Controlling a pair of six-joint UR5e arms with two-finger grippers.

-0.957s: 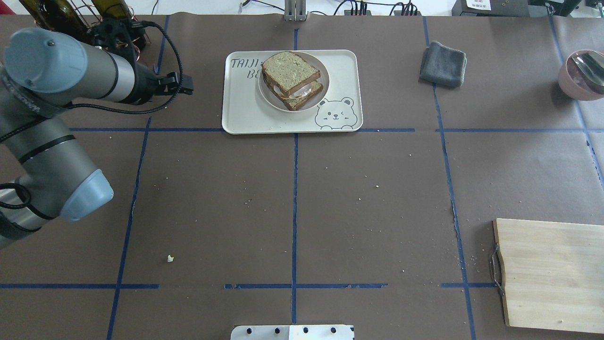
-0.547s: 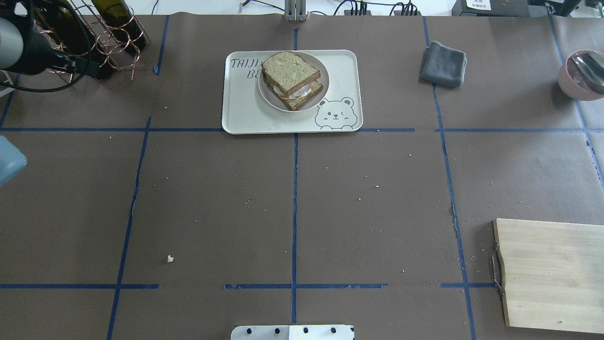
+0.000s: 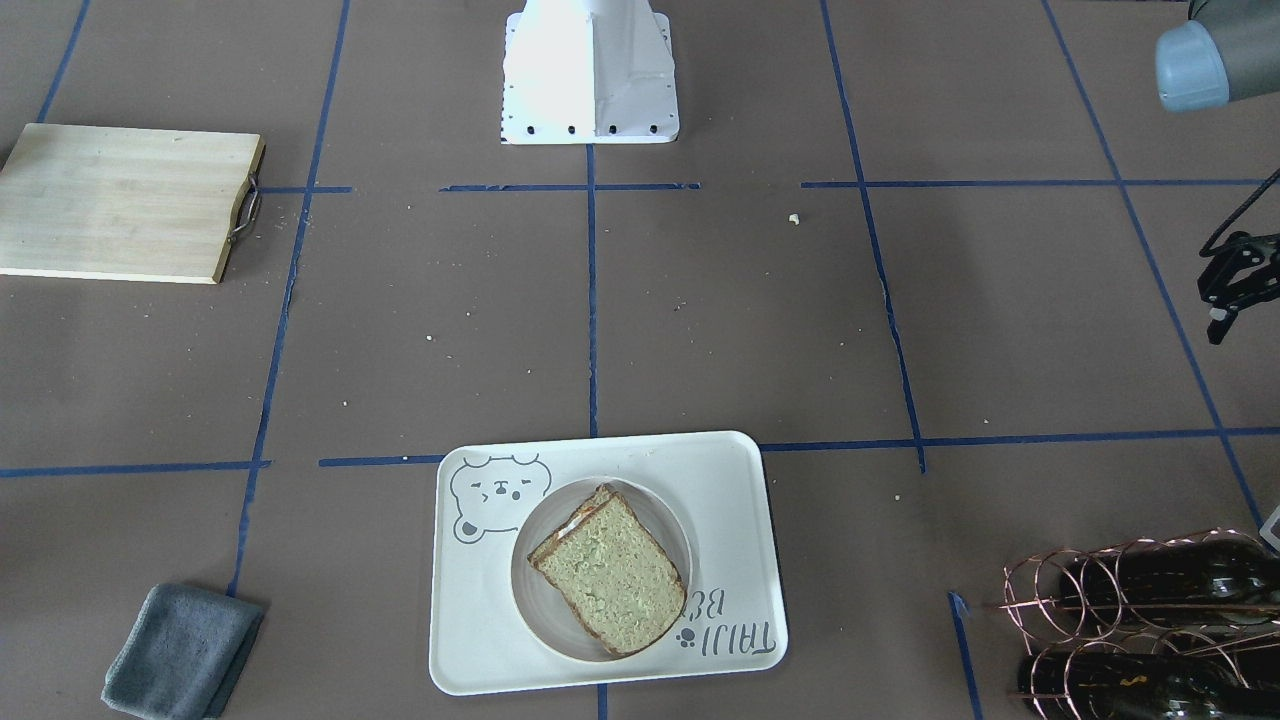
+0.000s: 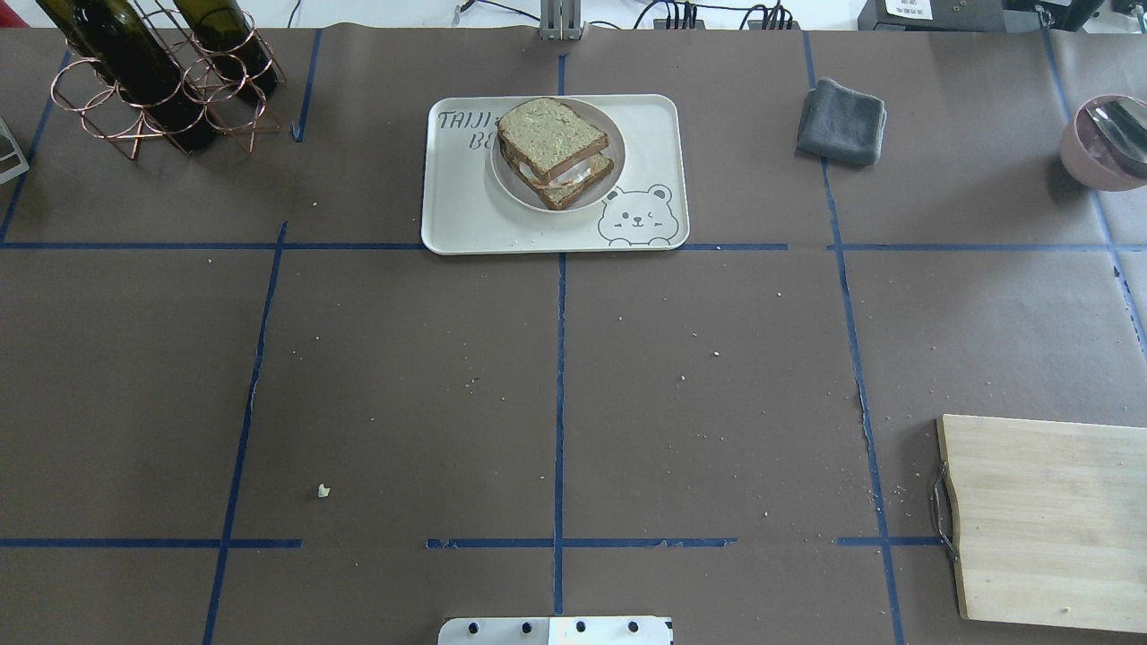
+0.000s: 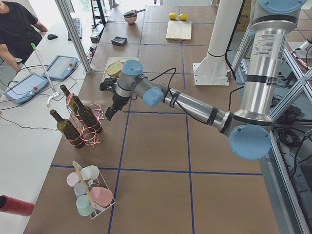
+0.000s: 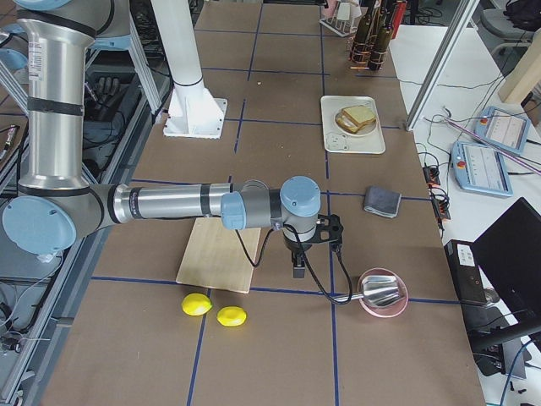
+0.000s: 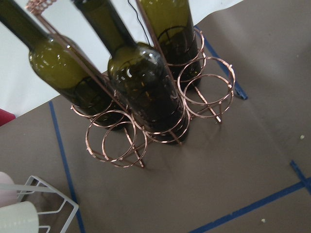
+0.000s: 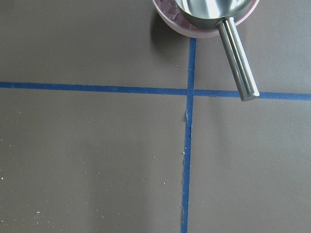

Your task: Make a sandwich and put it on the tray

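Note:
The sandwich [image 4: 556,152], two tan bread slices with white egg showing between them, lies on a small round white plate [image 4: 506,184]. The plate stands on the cream bear tray [image 4: 457,215] at the far middle of the table. Sandwich [image 3: 610,565] and tray [image 3: 730,500] also show in the front view. My left gripper [image 3: 1218,325] hangs far to the side of the tray near the wine bottles, cut by the view's edge; its jaw state is unclear. It also shows in the left side view [image 5: 109,113]. My right gripper [image 6: 299,271] shows only in the right side view, by the cutting board; I cannot tell its state.
A copper rack with wine bottles [image 4: 152,81] stands at the far left. A grey cloth [image 4: 842,121] lies right of the tray. A pink bowl with a metal scoop [image 4: 1107,143] and a wooden cutting board [image 4: 1048,520] are at the right. Two lemons [image 6: 215,310] lie beyond the board.
My left arm has drawn back to the left and left the overhead view. The sandwich, plate and tray have not moved.

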